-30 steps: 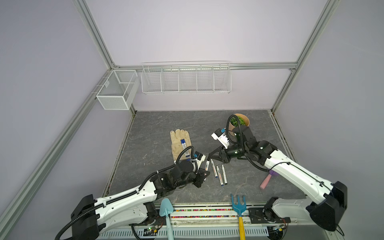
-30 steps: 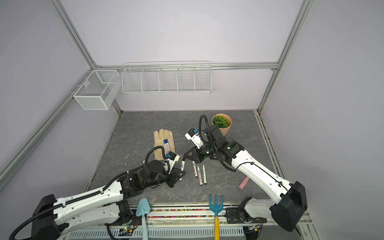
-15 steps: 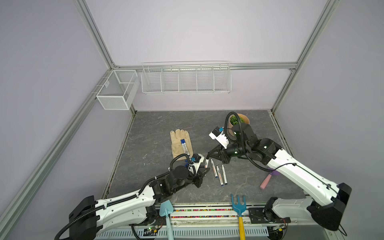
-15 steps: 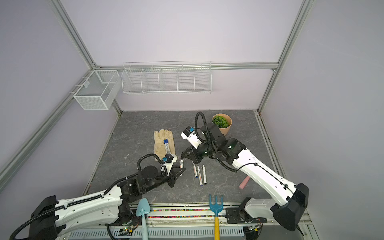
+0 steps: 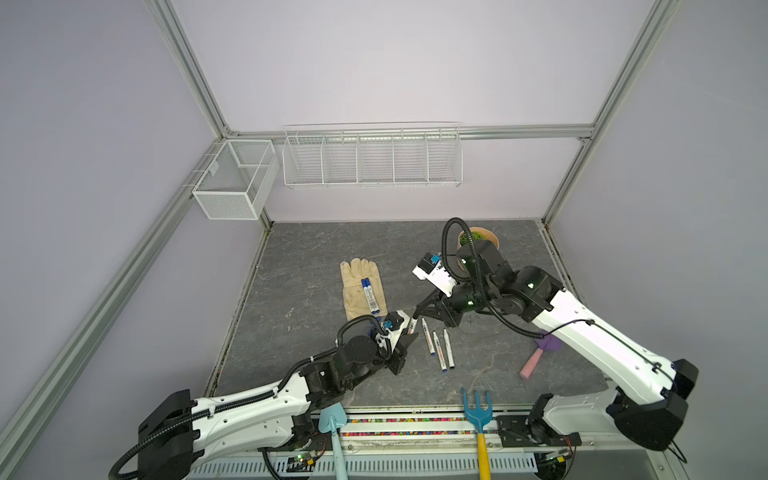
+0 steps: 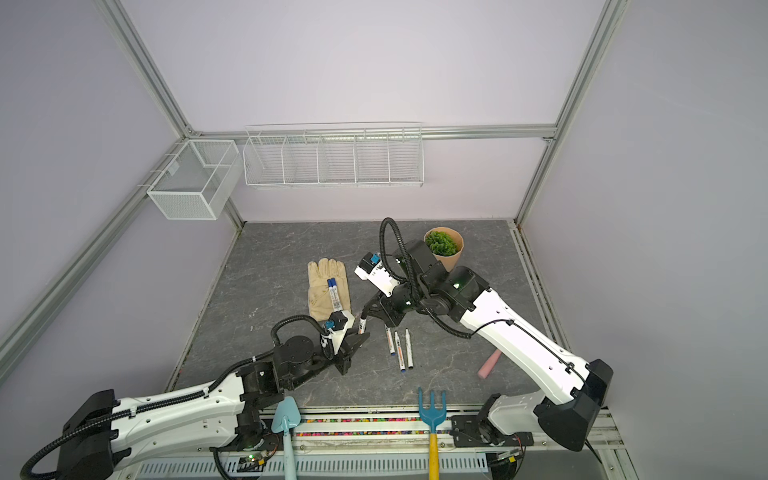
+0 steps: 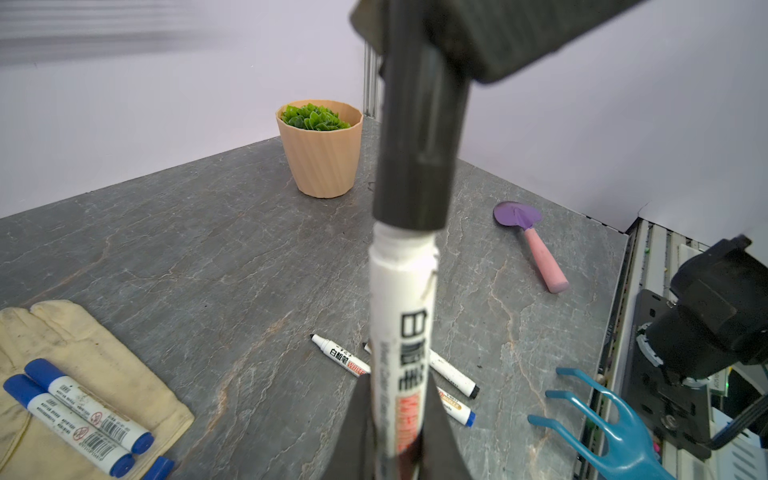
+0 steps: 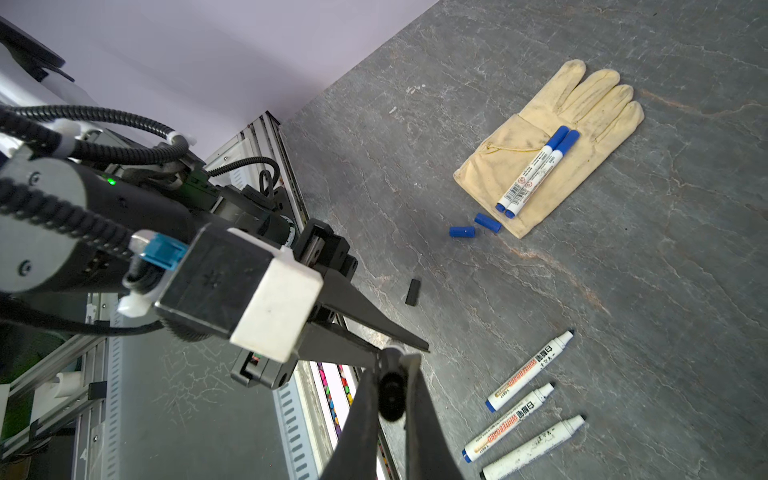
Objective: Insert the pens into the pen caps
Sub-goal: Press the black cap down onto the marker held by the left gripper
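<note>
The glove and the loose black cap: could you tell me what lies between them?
Two blue caps lie on the table there, close to the cuff of the glove, in the right wrist view.

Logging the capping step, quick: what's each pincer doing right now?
Left pincer: closed, holding the white pen.
Right pincer: closed, holding the black cap.

Bright even light; near black cap (image 7: 415,137) blurred.

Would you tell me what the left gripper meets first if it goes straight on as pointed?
Probably the right gripper, straight ahead: it clamps the black cap over the pen in the left gripper; depth is unclear.
</note>
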`<control>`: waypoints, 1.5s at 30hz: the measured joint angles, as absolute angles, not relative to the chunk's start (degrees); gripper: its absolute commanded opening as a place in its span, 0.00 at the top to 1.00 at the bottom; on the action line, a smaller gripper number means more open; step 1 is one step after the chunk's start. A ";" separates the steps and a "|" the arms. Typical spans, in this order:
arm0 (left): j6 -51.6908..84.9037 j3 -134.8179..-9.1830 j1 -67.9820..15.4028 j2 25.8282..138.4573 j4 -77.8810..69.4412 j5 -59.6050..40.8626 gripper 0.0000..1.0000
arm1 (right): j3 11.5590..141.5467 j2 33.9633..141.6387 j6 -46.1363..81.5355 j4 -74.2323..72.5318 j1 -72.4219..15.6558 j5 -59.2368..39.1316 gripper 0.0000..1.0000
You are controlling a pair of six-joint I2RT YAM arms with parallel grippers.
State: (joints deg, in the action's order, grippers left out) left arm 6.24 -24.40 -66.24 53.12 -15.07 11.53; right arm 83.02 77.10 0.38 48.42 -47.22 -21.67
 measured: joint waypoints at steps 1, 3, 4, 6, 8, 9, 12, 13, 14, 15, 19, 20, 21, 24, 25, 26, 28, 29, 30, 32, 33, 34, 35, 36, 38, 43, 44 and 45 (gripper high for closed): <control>5.93 -24.40 -66.28 53.12 -14.81 11.70 1.00 | 83.22 77.23 0.25 48.69 -47.42 -21.23 0.93; 5.50 -24.40 -66.35 53.12 -14.35 12.05 1.00 | 83.59 77.65 -0.08 49.28 -47.88 -20.21 0.93; 5.39 -24.40 -66.37 53.12 -14.11 12.19 1.00 | 83.77 77.89 -0.16 49.54 -48.07 -19.73 0.93; 5.23 -24.40 -66.41 53.12 -13.54 12.36 1.00 | 84.38 78.48 -0.47 50.28 -48.49 -18.85 0.93; 5.23 -24.40 -66.46 53.12 -12.99 12.58 1.00 | 84.86 79.09 -0.71 50.81 -48.84 -18.04 0.93; 5.23 -24.40 -66.46 53.12 -12.67 12.71 1.00 | 85.14 79.44 -0.91 51.11 -48.99 -17.72 0.93; 5.04 -24.40 -66.54 53.12 -11.55 12.88 1.00 | 85.45 80.16 -1.17 51.77 -49.52 -16.75 0.93; 4.89 -24.40 -66.63 53.12 -11.25 12.88 1.00 | 85.49 80.29 -1.34 52.01 -49.67 -16.38 0.93; 4.82 -24.40 -66.70 53.12 -10.98 12.88 1.00 | 85.52 80.38 -1.43 52.27 -49.84 -16.05 0.93; 4.71 -24.40 -66.78 53.12 -10.74 12.91 1.00 | 85.52 80.38 -1.56 52.51 -49.98 -15.81 0.93; 4.21 -24.40 -66.94 53.12 -10.33 12.88 1.00 | 85.52 80.42 -1.78 53.12 -50.15 -15.46 0.93; 4.19 -24.40 -66.94 53.12 -10.28 12.88 1.00 | 85.52 80.44 -1.78 53.15 -50.15 -15.57 0.93; 4.19 -24.40 -66.94 53.12 -10.22 12.88 1.00 | 85.52 80.47 -1.76 53.15 -50.13 -15.81 0.93; 4.19 -24.40 -67.05 53.12 -9.78 12.82 1.00 | 84.88 80.47 -1.67 52.77 -50.00 -16.75 0.93; 4.21 -24.40 -67.13 53.12 -9.37 12.84 1.00 | 84.27 80.44 -1.52 52.40 -49.89 -17.26 0.93; 4.19 -24.40 -67.16 53.12 -8.78 12.82 1.00 | 83.64 80.36 -1.28 51.99 -49.78 -17.65 0.93; 4.19 -24.40 -67.20 53.12 -7.75 12.80 1.00 | 82.15 80.12 -0.60 50.89 -49.47 -18.59 0.93; 4.21 -24.40 -67.20 53.12 -7.40 12.80 1.00 | 81.62 80.01 -0.36 50.41 -49.36 -18.98 0.93; 4.21 -24.40 -67.22 53.12 -7.18 12.80 1.00 | 81.10 79.90 0.03 49.91 -49.21 -19.38 0.93; 4.19 -24.47 -67.29 53.12 -7.14 12.73 1.00 | 80.58 79.85 0.64 49.56 -49.17 -19.66 0.93; 4.19 -24.47 -67.31 53.08 -7.05 12.73 1.00 | 80.49 79.85 0.89 49.56 -49.17 -19.59 0.93; 4.19 -24.47 -67.31 53.08 -7.03 12.71 1.00 | 80.44 79.85 1.06 49.52 -49.17 -19.51 0.93; 4.21 -24.47 -67.31 53.08 -7.01 12.73 1.00 | 80.44 79.85 1.08 49.50 -49.19 -19.44 0.93; 4.21 -24.47 -67.31 53.06 -6.96 12.73 1.00 | 80.42 79.88 1.08 49.52 -49.21 -19.38 0.93; 4.21 -24.47 -67.31 52.99 -6.90 12.73 1.00 | 80.42 79.94 1.08 49.56 -49.21 -19.35 0.93; 4.23 -24.47 -67.31 52.36 -5.19 12.71 1.00 | 79.64 80.27 1.39 48.77 -49.19 -20.49 0.93; 4.27 -24.47 -67.31 52.21 -4.71 12.64 1.00 | 79.11 80.27 1.63 48.29 -49.17 -20.86 0.93; 4.43 -24.47 -67.31 52.12 -4.27 12.62 1.00 | 78.61 80.27 1.87 47.77 -49.12 -21.12 0.93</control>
